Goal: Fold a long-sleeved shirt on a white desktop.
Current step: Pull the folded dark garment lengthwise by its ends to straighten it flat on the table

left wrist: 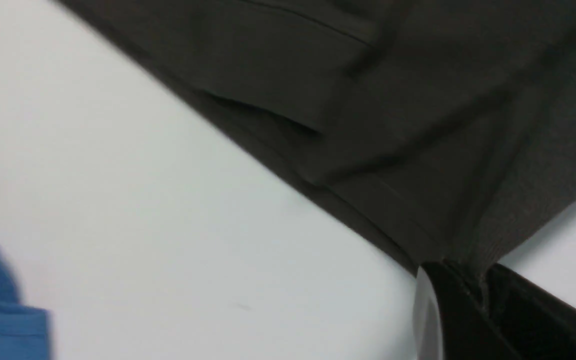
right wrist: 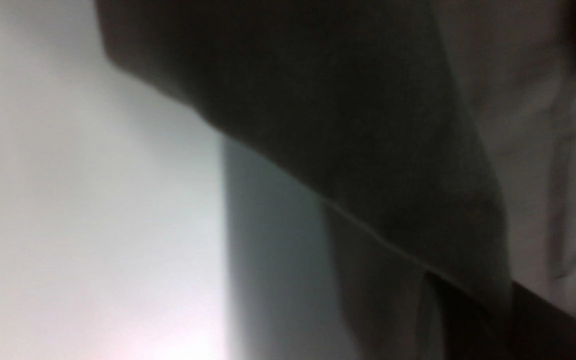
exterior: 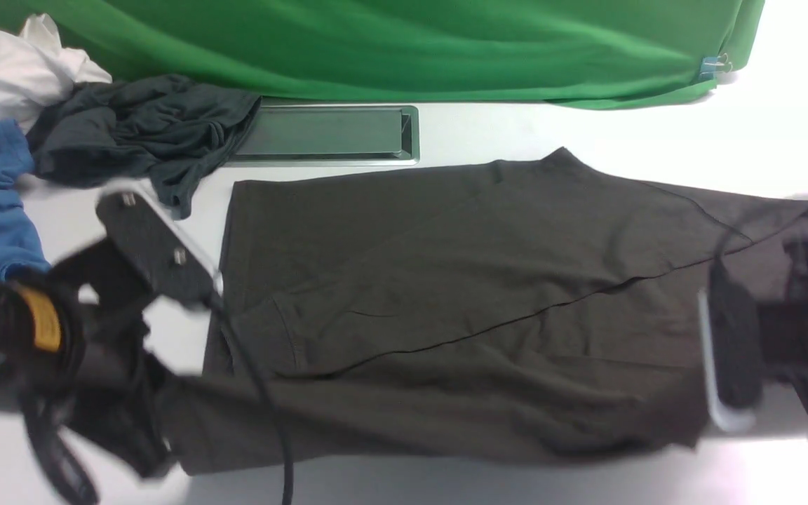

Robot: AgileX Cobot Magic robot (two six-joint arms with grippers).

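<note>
Across broad white desktop (exterior: pixel 488 140) | dark brownish knit long-sleeved shirt (exterior: pixel 460 294) lies lengthwise left-right | left gripper (left wrist: pixel 475 280) pinching its near-left corner | right gripper (exterior: pixel 730 351) pinching its right end

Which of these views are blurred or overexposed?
Front view: left gripper motion-smeared, white desktop blown out at right. Left wrist view: slight blur, shirt seams readable. Right wrist view: badly defocused, shirt only a dark mass.

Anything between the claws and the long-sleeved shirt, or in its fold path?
Nothing visible: left claw and right claw are each shut on the dark brownish-black knit shirt; crumpled slate-grey garment lies apart, far left.
</note>
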